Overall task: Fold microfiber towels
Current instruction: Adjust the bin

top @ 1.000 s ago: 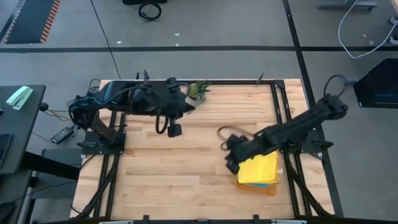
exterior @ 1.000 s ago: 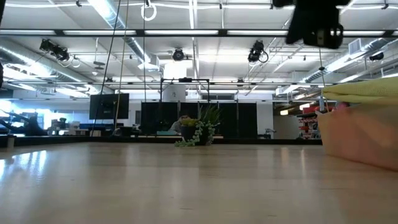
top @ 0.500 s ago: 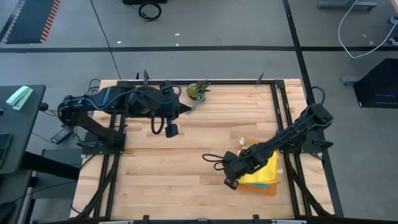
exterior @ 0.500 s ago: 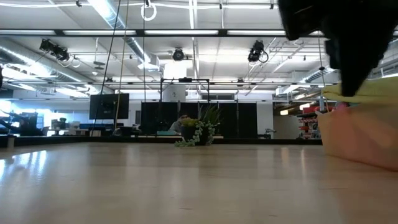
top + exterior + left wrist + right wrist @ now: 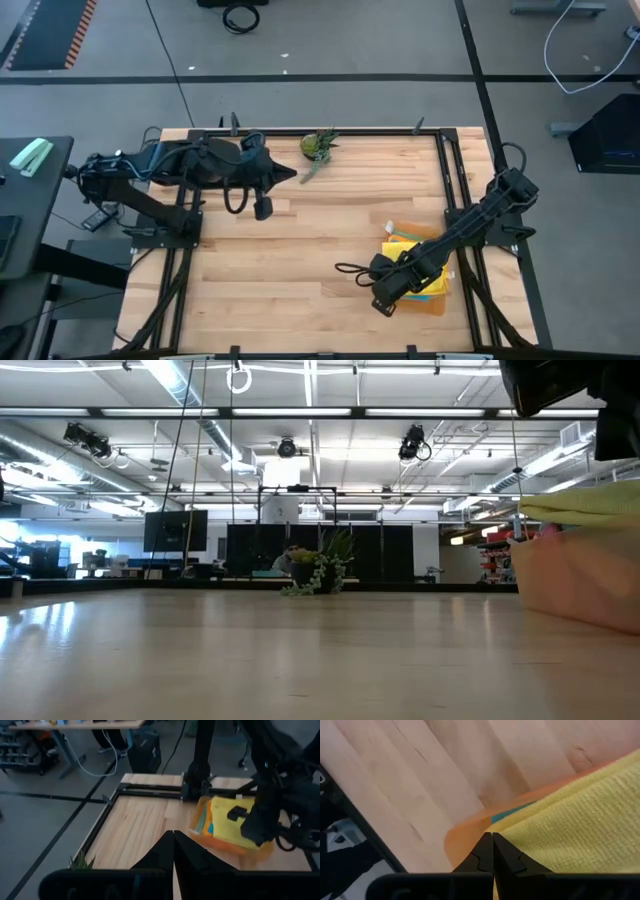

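A stack of folded microfiber towels, a yellow one [image 5: 422, 266] on top, lies in a translucent orange bin [image 5: 438, 302] at the table's near right. The right wrist view shows the yellow towel [image 5: 580, 820], a teal edge [image 5: 512, 812] under it and the bin's corner [image 5: 465, 832]. My right gripper [image 5: 383, 300] is shut and empty, in the air above the stack's near left corner. My left gripper [image 5: 262, 208] is shut and empty above the table's far left part. The stack also shows in the left wrist view [image 5: 227, 820] and the low view [image 5: 585, 560].
A small green plant [image 5: 318, 146] stands at the table's far edge, near the middle. Bare wooden table [image 5: 300, 260] lies between the two arms. A black metal frame [image 5: 450, 190] runs along the table's right side.
My right gripper has swung from the stack's far left side toward the table's near edge and now stands over the stack's near left corner. My left gripper has drawn back toward the table's left edge. The stack has kept still.
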Motion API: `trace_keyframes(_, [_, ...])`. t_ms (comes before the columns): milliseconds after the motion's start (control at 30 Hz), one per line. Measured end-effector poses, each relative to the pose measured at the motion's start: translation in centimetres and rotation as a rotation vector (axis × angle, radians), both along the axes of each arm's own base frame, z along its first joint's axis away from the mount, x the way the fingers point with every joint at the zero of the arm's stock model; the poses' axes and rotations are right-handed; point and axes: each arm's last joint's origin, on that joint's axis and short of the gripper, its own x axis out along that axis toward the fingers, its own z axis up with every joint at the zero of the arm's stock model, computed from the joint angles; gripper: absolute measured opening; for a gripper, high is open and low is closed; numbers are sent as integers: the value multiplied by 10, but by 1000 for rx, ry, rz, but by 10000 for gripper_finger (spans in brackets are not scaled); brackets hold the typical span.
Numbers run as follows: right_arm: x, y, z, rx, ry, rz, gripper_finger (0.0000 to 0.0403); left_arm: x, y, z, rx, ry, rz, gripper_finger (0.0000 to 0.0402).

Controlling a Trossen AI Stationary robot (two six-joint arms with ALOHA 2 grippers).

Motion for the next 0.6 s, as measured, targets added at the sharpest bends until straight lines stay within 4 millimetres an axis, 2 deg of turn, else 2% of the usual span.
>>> trace_keyframes(100, [0, 2, 2, 2, -10, -1, 2, 0, 0, 1, 0, -7, 0, 18])
trace_keyframes(267, [14, 4, 24, -12, -159, 7, 2, 0, 0, 1, 5, -4, -2, 6])
trace_keyframes(467, [31, -11, 3, -75, -105, -27, 2, 0, 0, 0, 9, 0, -3, 21])
trace_keyframes(600, [36, -11, -10, -99, -70, -26, 2, 0, 0, 0, 13, 9, -4, 9])
